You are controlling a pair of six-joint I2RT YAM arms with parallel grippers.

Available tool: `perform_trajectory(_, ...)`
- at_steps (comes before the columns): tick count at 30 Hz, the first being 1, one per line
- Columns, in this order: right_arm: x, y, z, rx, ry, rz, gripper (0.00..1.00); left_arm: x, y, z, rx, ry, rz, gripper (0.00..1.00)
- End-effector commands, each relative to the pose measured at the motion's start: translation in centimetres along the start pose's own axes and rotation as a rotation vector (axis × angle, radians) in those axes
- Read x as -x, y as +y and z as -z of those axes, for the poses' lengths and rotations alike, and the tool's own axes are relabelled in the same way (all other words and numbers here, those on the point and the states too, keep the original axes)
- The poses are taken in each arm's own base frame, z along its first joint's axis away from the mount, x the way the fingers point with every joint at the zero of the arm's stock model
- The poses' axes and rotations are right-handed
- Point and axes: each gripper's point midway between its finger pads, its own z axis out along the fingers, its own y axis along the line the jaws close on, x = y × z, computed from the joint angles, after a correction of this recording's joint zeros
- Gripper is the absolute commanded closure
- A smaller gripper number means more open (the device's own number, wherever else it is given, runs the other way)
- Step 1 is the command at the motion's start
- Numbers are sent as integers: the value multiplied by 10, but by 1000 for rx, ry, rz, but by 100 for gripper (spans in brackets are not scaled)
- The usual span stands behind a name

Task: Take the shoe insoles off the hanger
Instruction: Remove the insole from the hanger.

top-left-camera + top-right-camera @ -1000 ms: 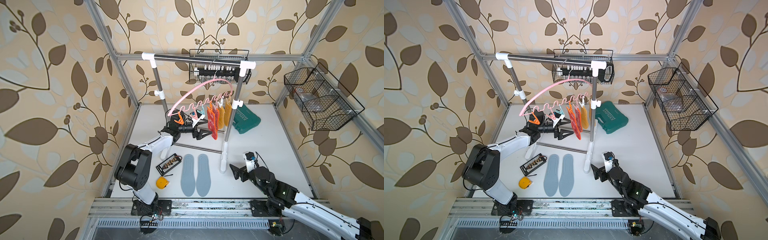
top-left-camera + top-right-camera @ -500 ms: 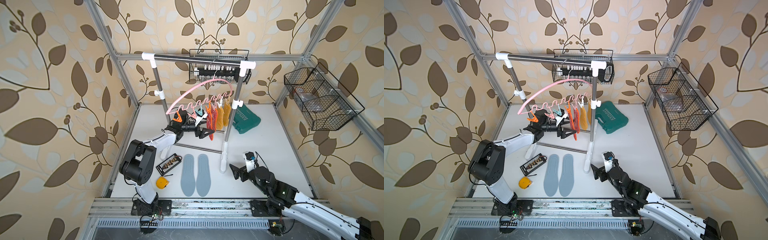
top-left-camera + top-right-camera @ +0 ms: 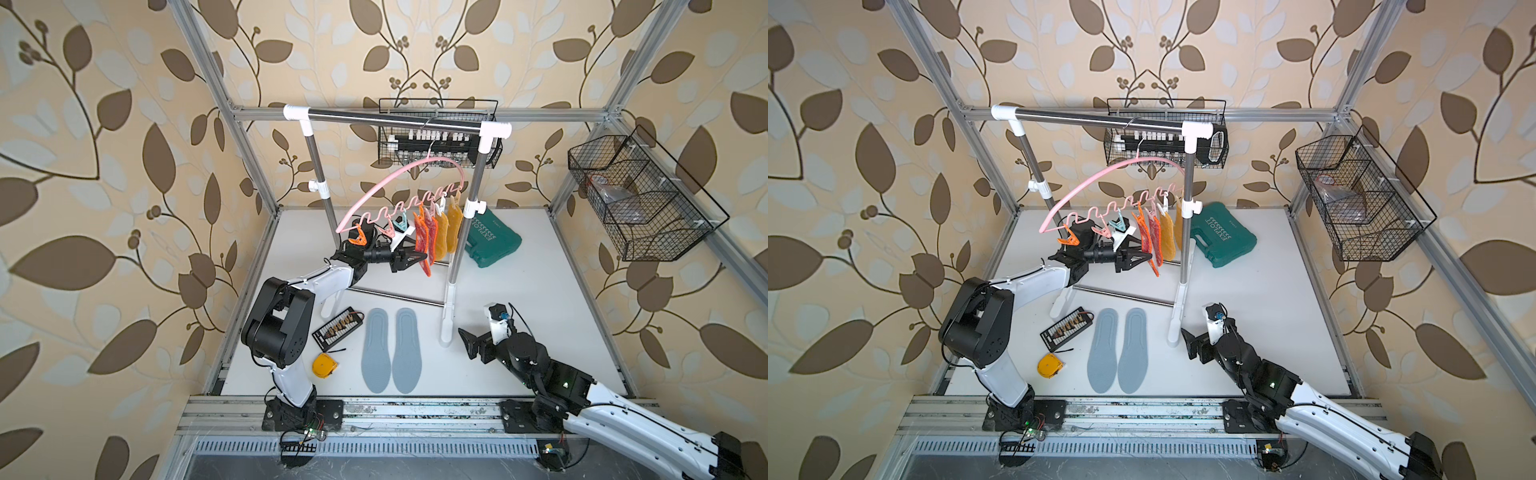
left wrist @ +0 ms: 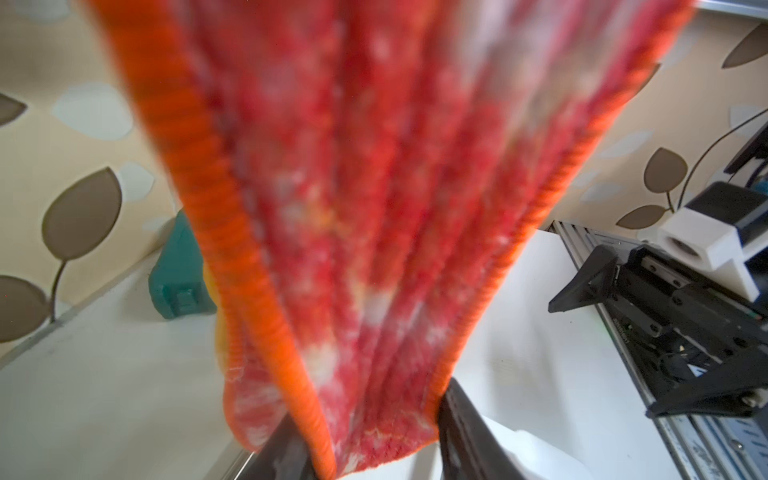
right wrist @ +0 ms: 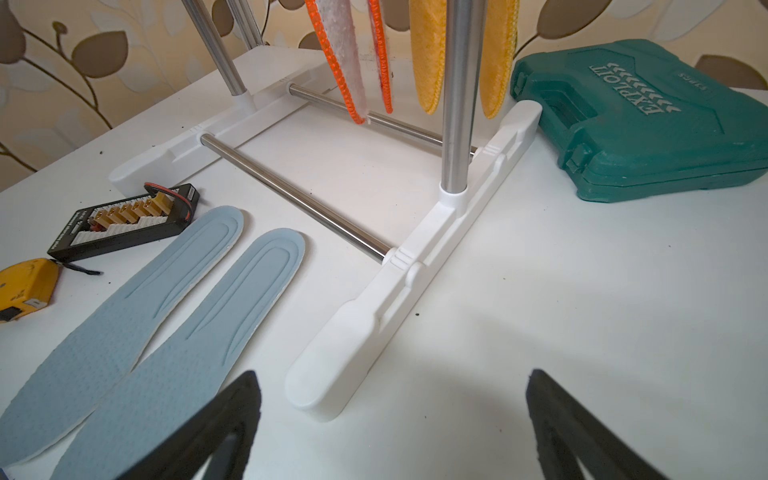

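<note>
The left pincer (image 4: 368, 424) is partly closed, with the lower end of a mottled red-orange mesh insole (image 4: 374, 208) between its fingers (image 4: 461, 432); whether it pinches I cannot tell. The knit is soft with a ribbed edge, so it may slip, or its twin (image 4: 239, 399) just beside could get caught. A hard tug could swing the thin pink plastic hanger (image 3: 390, 183), at whose right end two mustard-yellow suede-like insoles (image 3: 454, 224) hang. Two pale blue-grey embossed insoles (image 3: 376, 353) lie flat on the white desk (image 3: 540, 291); the right pincer (image 5: 392, 376) gapes empty nearby.
</note>
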Motion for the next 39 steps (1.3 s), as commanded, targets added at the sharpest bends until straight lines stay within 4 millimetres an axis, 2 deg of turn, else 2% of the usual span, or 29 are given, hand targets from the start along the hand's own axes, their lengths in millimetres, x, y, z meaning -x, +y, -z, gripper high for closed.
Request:
perform_trajectory(1,1,-1,-1,-2,-8,2,2,19,-7,4,18,-31,-51,57)
perform_trajectory(10,6,-1,-1,-14,-12,-6,2,17,-20,20,69,-22,-45,56)
perform_trajectory(13,21,3,1,-5,-44,-17,2,15,-26,26,87,-17,-38,56)
perform_trajectory(19,76,34,4,112,-191,87,2,13,-36,37,103,-5,-21,55)
perform_trajectory(23,94,66,-2,228,-284,261,2,15,-40,42,118,-12,-1,54)
perform_trajectory(24,99,74,-4,254,-311,299,2,25,-45,47,122,-29,-15,54)
perform_trajectory(28,119,96,-14,296,-384,382,2,29,-54,54,127,-31,-4,54)
perform_trajectory(34,136,115,-47,296,-389,452,2,32,-65,61,119,-45,18,54)
perform_trajectory(37,144,125,-60,348,-389,429,3,33,-69,62,112,-53,24,53)
perform_trajectory(39,148,127,-68,389,-398,375,8,32,-70,64,114,-52,31,53)
